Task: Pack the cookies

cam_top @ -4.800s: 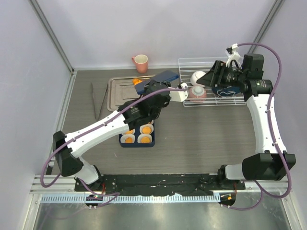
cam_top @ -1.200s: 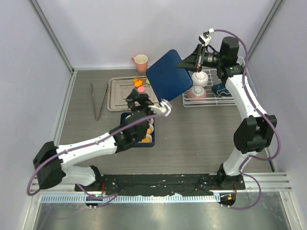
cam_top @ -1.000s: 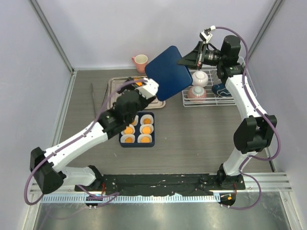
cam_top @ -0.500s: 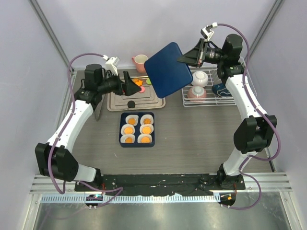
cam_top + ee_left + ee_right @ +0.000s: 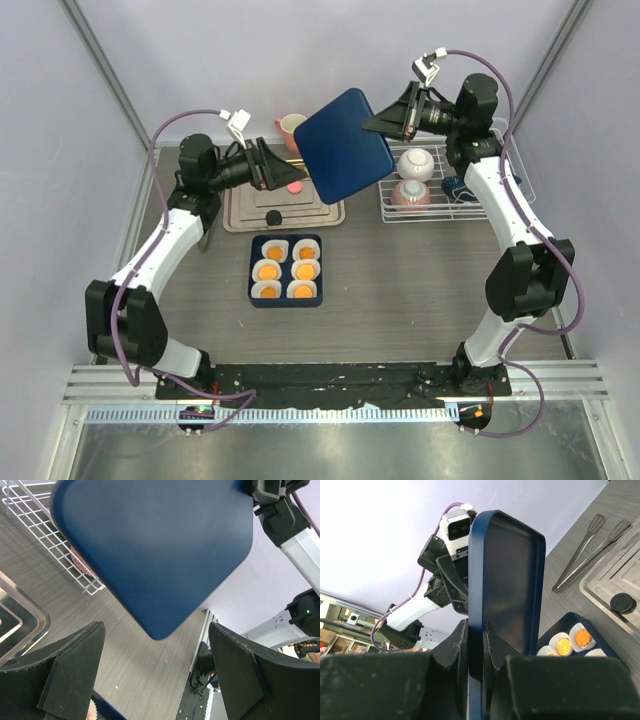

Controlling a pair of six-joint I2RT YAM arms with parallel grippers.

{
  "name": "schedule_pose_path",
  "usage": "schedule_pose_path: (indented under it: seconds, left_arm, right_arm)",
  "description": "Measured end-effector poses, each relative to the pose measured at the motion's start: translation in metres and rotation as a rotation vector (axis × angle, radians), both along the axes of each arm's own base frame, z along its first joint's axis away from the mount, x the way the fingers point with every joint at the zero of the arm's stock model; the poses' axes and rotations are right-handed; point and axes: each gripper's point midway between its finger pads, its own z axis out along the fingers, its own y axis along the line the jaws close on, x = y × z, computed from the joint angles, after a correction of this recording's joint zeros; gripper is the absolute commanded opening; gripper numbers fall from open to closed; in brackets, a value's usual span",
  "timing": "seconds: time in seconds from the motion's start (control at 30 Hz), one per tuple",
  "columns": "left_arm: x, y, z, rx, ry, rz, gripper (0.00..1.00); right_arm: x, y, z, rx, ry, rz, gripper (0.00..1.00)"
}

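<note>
Looking down from the overhead camera, I see the cookies (image 5: 269,270) that are already packed. Orange discs sit in the white cups (image 5: 304,291) of the dark blue box (image 5: 319,270), which rests open a little left of the worktop's middle. I count six cups, two across and three deep, each showing orange.

More discs lie on the metal tray (image 5: 310,215) by the far edge, left of centre. A black one (image 5: 272,217) is near the tray's front rim and a pink one (image 5: 295,186) is farther back.

My left gripper (image 5: 278,170) hovers above the back of that tray with its fingers spread wide and nothing between them. In its wrist view the two dark fingers (image 5: 60,670) frame bare tabletop and the lid overhead.

My right gripper (image 5: 476,632) pinches one edge of the dark blue lid (image 5: 343,145). The lid is up in the air, tilted, well apart from the box, over the far part of the worktop between the tray and the wire rack (image 5: 500,195).

The rack fills the far right corner and carries a white pot (image 5: 415,163) and a pink bowl (image 5: 410,195). A pink mug (image 5: 290,127) stands at the far edge, partly behind the lid. Metal tongs (image 5: 585,555) lie left of the tray.
</note>
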Motion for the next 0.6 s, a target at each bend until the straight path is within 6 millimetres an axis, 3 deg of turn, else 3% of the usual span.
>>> schedule_pose_path:
  seconds: [0.3,0.6]
  left_arm:
    - [0.024,-0.005,-0.022,-0.013,0.020,0.019,0.89]
    - [0.021,-0.019,-0.007,-0.075,-0.030,-0.003,0.87]
  right_arm:
    - [-0.002,0.005,-0.005,0.020,0.027,0.005,0.01]
    - [-0.013,0.003,0.001,0.045,0.009,-0.001,0.01]
